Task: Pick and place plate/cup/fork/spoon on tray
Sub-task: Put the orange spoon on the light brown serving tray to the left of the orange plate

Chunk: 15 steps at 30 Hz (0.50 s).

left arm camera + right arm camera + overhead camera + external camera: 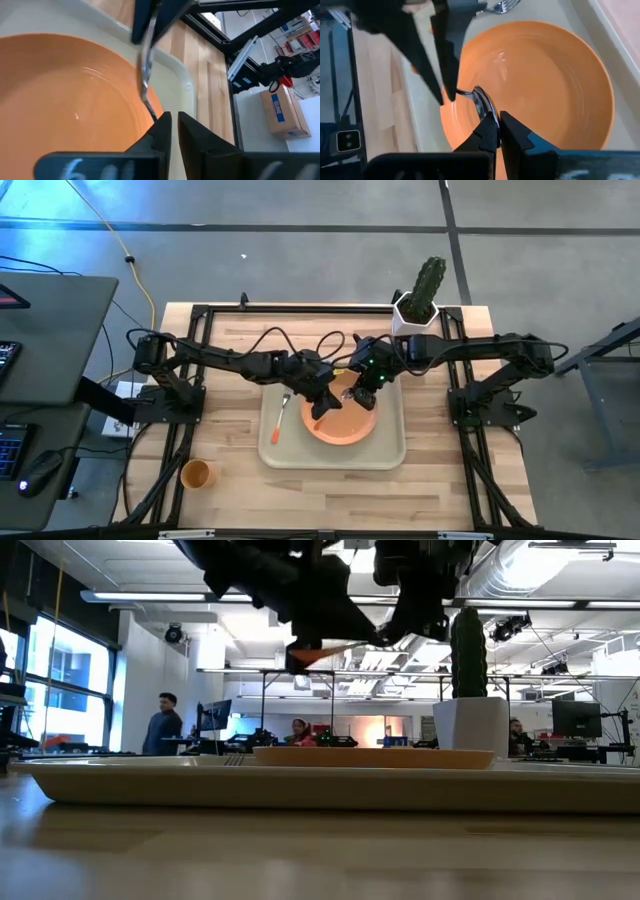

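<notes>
Spoon held by two claws over the plate

Both claws meet above the middle of the worktop [220, 370], right over the plate [352, 427]. Between them is the spoon [481, 101]. It hangs in the air and does not touch the plate.

The right claw [362, 385] is clenched on the shiny round end of the spoon. The left claw [322, 402] is squeezed in on the thin neck of the spoon, with its two dark fingers [447, 55] close together. The orange handle sticks out past the left claw, toward the fork side of the tray. So each claw has a hold on the same spoon.

The plate lies flat inside the tray [392, 452], a bit toward the tray's right side. The tray sits in the middle of the worktop.

The fork [280, 416] lies in the tray too, just beside the plate on its left. Its pointy end faces the far edge, where the cactus is, and its orange handle points the other way.

The cup [196, 474] is not in the tray. It stands upright on the bare wood, well apart from the tray, near the left corner on the side away from the cactus.

A white pot with a green cactus [420, 298] stands at the far edge, toward the right.

In the room behind, a few people [162, 725] can be seen far off.
</notes>
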### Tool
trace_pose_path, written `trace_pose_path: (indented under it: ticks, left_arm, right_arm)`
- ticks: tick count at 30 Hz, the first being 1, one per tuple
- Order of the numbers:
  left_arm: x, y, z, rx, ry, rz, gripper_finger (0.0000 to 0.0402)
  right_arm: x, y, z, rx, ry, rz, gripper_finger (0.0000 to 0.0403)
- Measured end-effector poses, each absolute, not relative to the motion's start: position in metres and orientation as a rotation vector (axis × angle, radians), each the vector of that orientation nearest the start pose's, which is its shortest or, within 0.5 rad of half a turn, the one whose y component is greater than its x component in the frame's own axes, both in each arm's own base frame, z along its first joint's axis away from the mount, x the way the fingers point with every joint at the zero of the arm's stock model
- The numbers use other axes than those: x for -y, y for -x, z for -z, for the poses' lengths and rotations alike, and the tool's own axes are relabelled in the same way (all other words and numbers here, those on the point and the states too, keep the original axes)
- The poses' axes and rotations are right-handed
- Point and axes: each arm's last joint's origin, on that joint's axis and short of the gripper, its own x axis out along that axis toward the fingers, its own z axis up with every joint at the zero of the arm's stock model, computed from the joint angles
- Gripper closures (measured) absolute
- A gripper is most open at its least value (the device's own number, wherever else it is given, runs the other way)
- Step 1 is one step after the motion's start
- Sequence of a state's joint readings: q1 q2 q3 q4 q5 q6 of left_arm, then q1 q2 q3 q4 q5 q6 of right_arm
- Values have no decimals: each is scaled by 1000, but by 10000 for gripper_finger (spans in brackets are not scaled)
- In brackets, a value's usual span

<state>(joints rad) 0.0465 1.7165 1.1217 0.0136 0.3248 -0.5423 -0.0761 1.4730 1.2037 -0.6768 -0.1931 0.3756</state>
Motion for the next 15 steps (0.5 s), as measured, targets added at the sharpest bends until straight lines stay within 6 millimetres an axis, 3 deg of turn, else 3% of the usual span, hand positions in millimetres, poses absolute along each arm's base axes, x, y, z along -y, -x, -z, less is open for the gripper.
trace_pose_path:
  ticks: [7, 15]
  left_arm:
    - [-12, -367, -237, -596, 545, -17, 337]
    - [-11, -371, -226, -630, 552, 8, 304]
  right_arm:
    - [18, -301, -281, -957, -451, 74, 403]
    - [18, -306, -284, -898, -425, 42, 403]
